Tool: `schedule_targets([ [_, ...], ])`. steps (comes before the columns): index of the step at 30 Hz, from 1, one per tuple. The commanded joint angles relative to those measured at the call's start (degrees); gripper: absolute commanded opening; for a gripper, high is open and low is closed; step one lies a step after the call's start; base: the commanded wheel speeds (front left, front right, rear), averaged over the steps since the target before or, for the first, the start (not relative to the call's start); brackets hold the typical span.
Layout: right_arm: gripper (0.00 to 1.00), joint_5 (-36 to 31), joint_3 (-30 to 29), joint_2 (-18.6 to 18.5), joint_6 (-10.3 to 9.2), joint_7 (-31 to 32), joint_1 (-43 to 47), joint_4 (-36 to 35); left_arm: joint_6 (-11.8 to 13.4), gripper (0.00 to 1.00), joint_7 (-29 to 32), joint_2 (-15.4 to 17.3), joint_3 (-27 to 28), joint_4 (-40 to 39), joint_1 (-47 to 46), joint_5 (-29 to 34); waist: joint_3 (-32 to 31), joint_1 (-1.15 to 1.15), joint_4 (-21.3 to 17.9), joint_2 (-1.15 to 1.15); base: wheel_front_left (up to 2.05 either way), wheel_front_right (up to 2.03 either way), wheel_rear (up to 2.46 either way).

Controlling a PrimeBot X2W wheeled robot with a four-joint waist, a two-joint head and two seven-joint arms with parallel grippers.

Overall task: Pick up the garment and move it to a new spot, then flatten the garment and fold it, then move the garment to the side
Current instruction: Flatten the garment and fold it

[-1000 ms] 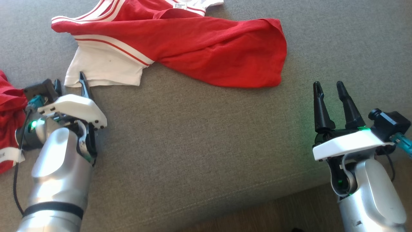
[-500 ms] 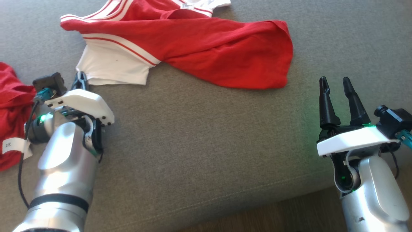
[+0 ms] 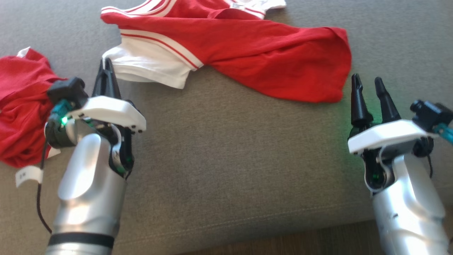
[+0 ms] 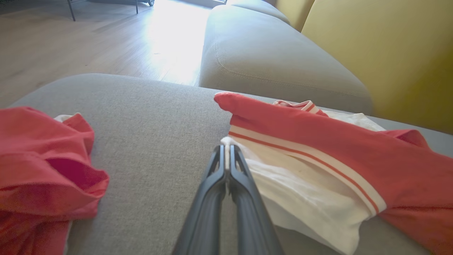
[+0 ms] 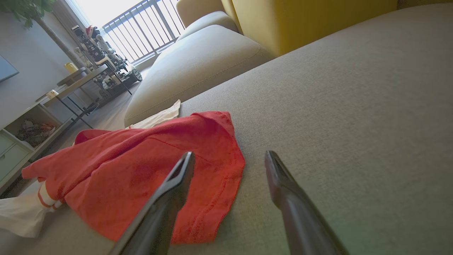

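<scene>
The garment (image 3: 247, 53) is a red shirt with white, red-striped sleeves, lying crumpled on the grey sofa cushion (image 3: 230, 159). My left gripper (image 3: 106, 63) is shut on the corner of its white sleeve (image 3: 152, 67). In the left wrist view the fingers (image 4: 226, 150) pinch that white corner, with the garment (image 4: 318, 134) spreading to the right. My right gripper (image 3: 366, 83) stands open just right of the red hem, with nothing between its fingers. In the right wrist view the right gripper (image 5: 230, 157) hovers beside the hem of the garment (image 5: 141, 163).
A second red cloth (image 3: 21, 106) lies bunched at the left, beside my left wrist. The cushion's front edge (image 3: 247, 230) runs along the bottom. A yellow backrest (image 4: 389, 53) and another grey cushion (image 4: 265, 53) lie beyond; a wooden floor (image 4: 70, 42) is past the seat.
My left gripper has gone from open to shut, pinching the white sleeve corner. The head camera has shifted, so the whole scene sits further right. The right gripper stays open.
</scene>
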Motion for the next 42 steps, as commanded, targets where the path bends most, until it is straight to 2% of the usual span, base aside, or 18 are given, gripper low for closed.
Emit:
schedule_targets([
  [1, 1.00, 1.5, 0.7, 0.2, -0.01, 0.5, -2.5, 0.6, 0.6, 0.00, -0.7, 1.0, 1.5, -3.5, 0.6, 0.8, 0.5, 0.00, 1.0, 0.00, 0.00, 0.00, 0.00],
  [11, 1.00, 4.7, -1.5, -0.5, -0.01, 3.2, -9.7, 11.4, 1.7, 0.00, -0.6, 0.3, -0.4, -9.0, 3.4, 1.1, 1.8, 0.00, 3.0, 0.00, 0.00, 0.00, 0.00],
  [25, 1.00, 9.0, 4.0, -1.5, -0.01, 4.1, -12.2, 16.7, 2.8, 0.00, 0.0, 0.5, -1.0, -10.9, 4.0, 0.7, 2.4, 0.00, 3.4, 0.00, 0.00, 0.00, 0.00],
  [26, 0.91, 9.3, 4.6, -1.6, -0.01, 4.0, -12.1, 16.8, 2.8, 0.00, 0.0, 0.5, -1.1, -11.0, 4.1, 0.7, 2.3, 0.00, 3.4, 0.00, 0.00, 0.00, 0.00],
  [27, 0.42, 9.6, 5.0, -1.6, -0.01, 4.0, -12.1, 16.9, 2.9, 0.00, 0.0, 0.5, -1.1, -10.9, 4.1, 0.6, 2.2, 0.00, 3.4, 0.00, 0.00, 0.00, 0.00],
  [28, 0.00, 10.0, 5.5, -1.8, -0.01, 3.9, -12.1, 16.9, 2.9, 0.00, 0.0, 0.5, -1.1, -10.9, 4.2, 0.6, 2.1, 0.00, 3.4, 0.00, 0.00, 0.00, 0.00],
  [37, 0.00, 9.4, 7.8, -4.2, -0.01, 1.2, -11.0, 16.4, 3.3, 0.00, 0.0, 1.0, -1.1, -10.7, 4.7, 0.1, 0.4, 0.00, 2.9, 0.00, 0.00, 0.00, 0.00],
  [42, 0.00, 6.3, 9.4, -6.8, -0.01, 0.3, -9.5, 12.5, 2.8, 0.00, -0.1, 1.2, -0.6, -11.7, 5.2, -0.9, -2.1, 0.00, 2.5, 0.00, 0.00, 0.00, 0.00],
])
